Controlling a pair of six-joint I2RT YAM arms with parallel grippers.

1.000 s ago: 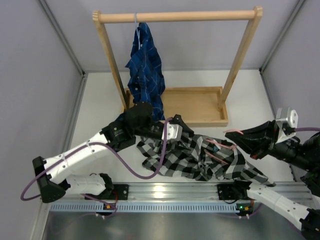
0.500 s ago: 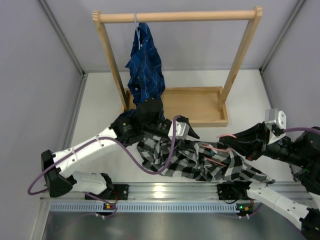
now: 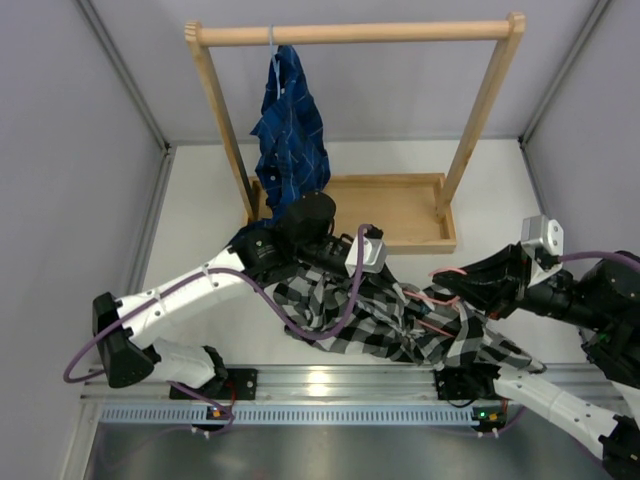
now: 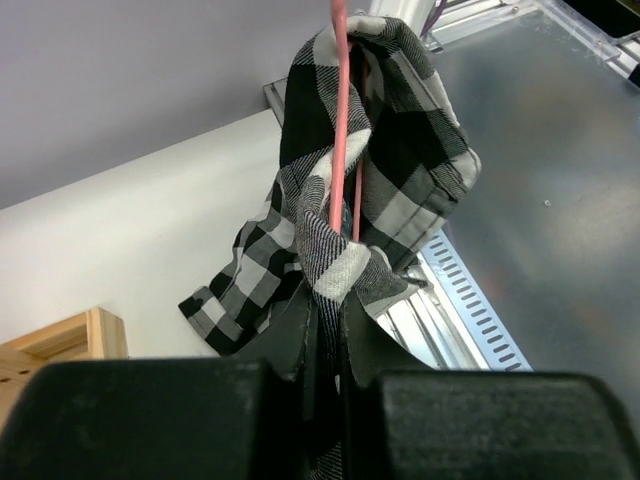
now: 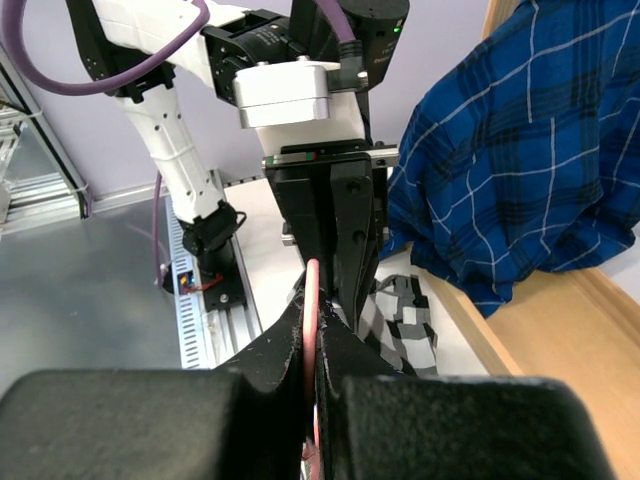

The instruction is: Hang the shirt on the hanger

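Task thing: the black-and-white checked shirt (image 3: 400, 325) is bunched on the white counter (image 3: 200, 210), at 6 o'clock from the wooden tray (image 3: 400, 215) of the wooden garment rack (image 3: 355, 33).
Hanger: the thin pink wire hanger (image 3: 447, 271) is seen at the 3 o'clock end of the checked shirt. In the left wrist view its wire (image 4: 340, 120) runs up through a raised fold of the check fabric (image 4: 400, 150).
Left pincer: the left pincer (image 4: 325, 300) is pressed together on a tuck of the checked shirt, right beside the pink wire.
Right pincer: the right pincer (image 5: 312, 315) is pinched on the pink wire hanger (image 5: 311, 285), reaching in from 3 o'clock.
Change: within the last second the left arm has been swung toward 3 o'clock over the garment, and its jaws have been brought from wide apart down onto the cloth. The right arm has been drawn slightly toward 9 o'clock.
Meaning: a hold on the fabric is judged to have just been gained, so cloth can now be drawn along the wire while the hanger is kept steady.
Progress: dressing is judged only partly done, since most of the garment is heaped on the counter.
Risk: the thin tuck may slip free under pull.
Bystander: a dark blue plaid shirt (image 3: 290, 130) hangs on the rack at 12 o'clock.
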